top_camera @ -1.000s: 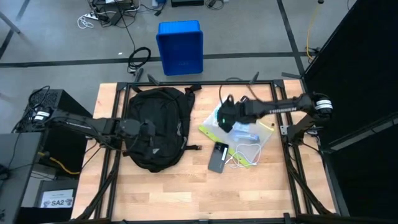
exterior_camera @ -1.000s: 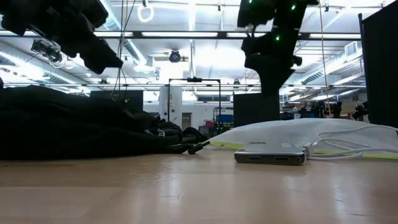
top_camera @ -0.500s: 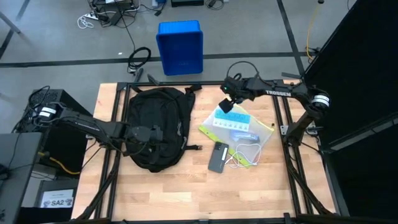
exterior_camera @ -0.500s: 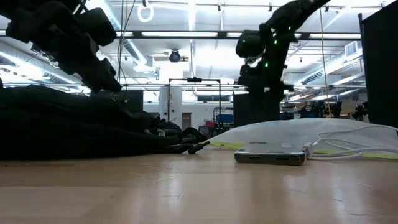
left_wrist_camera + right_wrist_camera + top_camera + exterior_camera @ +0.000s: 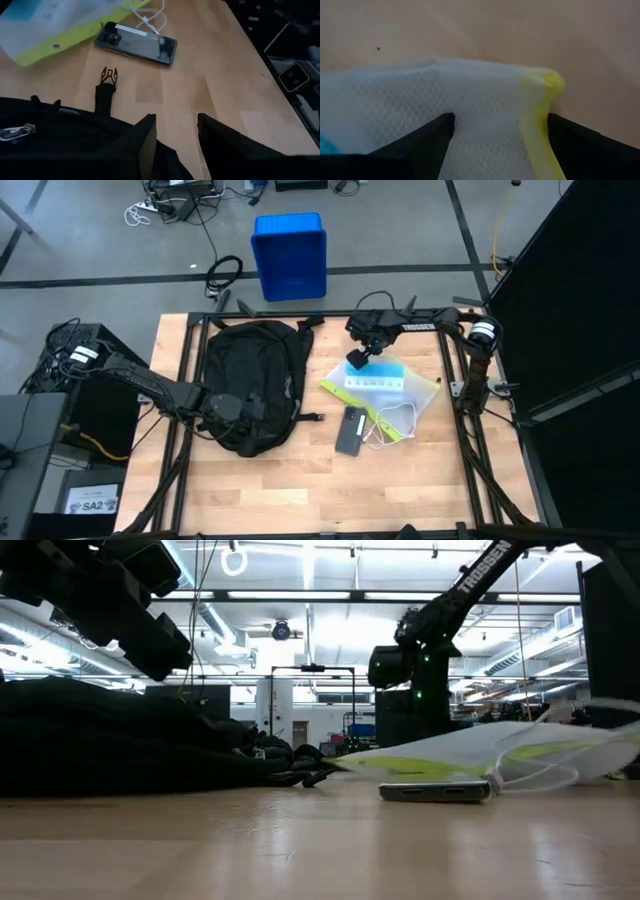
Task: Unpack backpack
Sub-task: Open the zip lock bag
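High view showed pouch [image 5: 382,387], phone [image 5: 350,432] and cable [image 5: 398,427] out on the bench [image 5: 300,490]; right hand [image 5: 497,131] spread over the pouch, left hand [image 5: 176,132] half-spread at the backpack [image 5: 255,370].

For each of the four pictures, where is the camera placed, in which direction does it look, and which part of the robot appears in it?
High view: above the table, looking straight down; both arms show.
Low view: at table-top height, looking level past the backpack and phone; both arms hang in from above.
Left wrist view: on the left arm, over the backpack; its fingers frame the phone.
Right wrist view: on the right arm, close above the mesh pouch, which lies between its fingers.
Shared: phone and pouch appear in the high, low and left wrist views.
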